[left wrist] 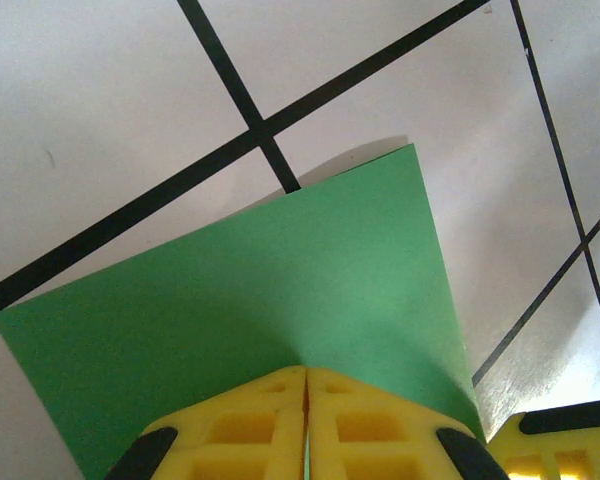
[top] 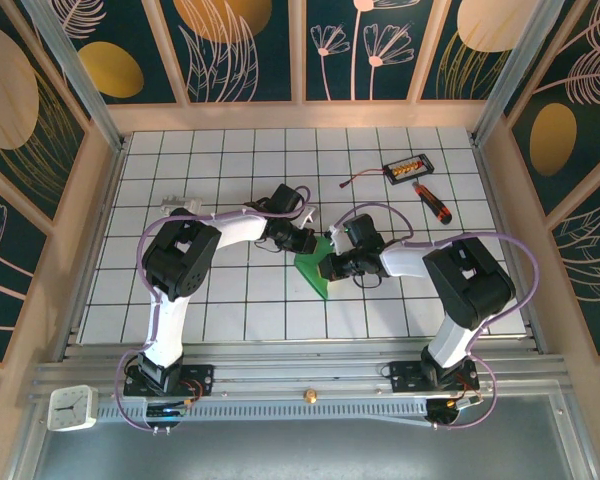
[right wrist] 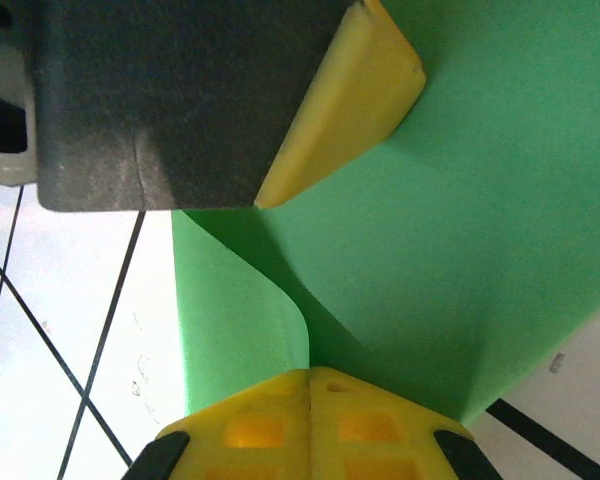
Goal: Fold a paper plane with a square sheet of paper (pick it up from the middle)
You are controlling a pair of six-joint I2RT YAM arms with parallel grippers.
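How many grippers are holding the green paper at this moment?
2. The left gripper is shut on one edge of the green paper; the right gripper is shut on it from the opposite side.

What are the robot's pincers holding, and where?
Both hold the green paper: the left pincer is shut on one edge, the right pincer on the opposite side.

One green square sheet of paper [top: 315, 270] is in view. There is one screwdriver [top: 432, 202], one small black box [top: 408, 166] and one white clock [top: 71, 407]. Two arms are present, the left arm [top: 180, 262] and the right arm [top: 465, 280], at one desk [top: 230, 310].
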